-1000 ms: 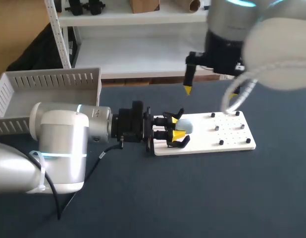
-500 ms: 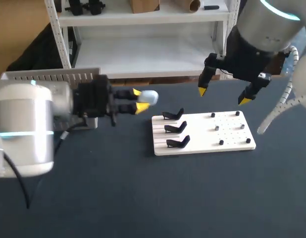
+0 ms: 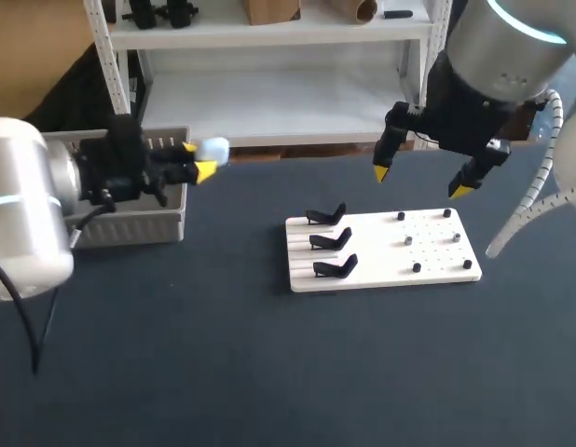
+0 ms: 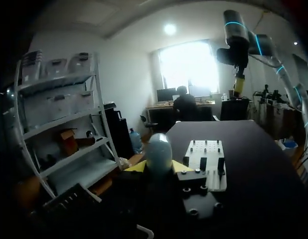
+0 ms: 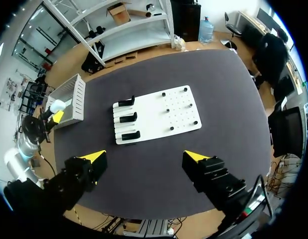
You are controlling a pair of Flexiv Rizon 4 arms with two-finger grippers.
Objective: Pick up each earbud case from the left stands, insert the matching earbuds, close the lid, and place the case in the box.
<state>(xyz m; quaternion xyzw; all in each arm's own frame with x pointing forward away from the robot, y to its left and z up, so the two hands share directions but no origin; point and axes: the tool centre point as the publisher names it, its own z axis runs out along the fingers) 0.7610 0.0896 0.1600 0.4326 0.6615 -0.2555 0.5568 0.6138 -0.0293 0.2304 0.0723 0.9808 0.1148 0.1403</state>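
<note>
While the left jaws grip the pale blue earbud case (image 3: 214,148) between their yellow tips, the head view shows it held in the air just beside the grey slatted box (image 3: 136,226), on the side facing the white board (image 3: 437,253). That suits a drop into the box, though the case is not yet over it. All three black stands (image 3: 329,241) on the board are bare. The right jaws hang spread wide above the board's far edge, holding nothing and probably kept clear of the left arm.

From the left wrist, the case (image 4: 158,151) sits pinched from both sides and looks shut. The board (image 4: 206,151) lies ahead on the dark counter (image 4: 258,164), and the box's slats (image 4: 69,200) are low beside the jaws.

From the right wrist, looking down past its own parted tips, the board (image 5: 176,107) and stands (image 5: 126,119) lie mid-counter. The case (image 5: 57,105) shows beside the box (image 5: 74,99).
</note>
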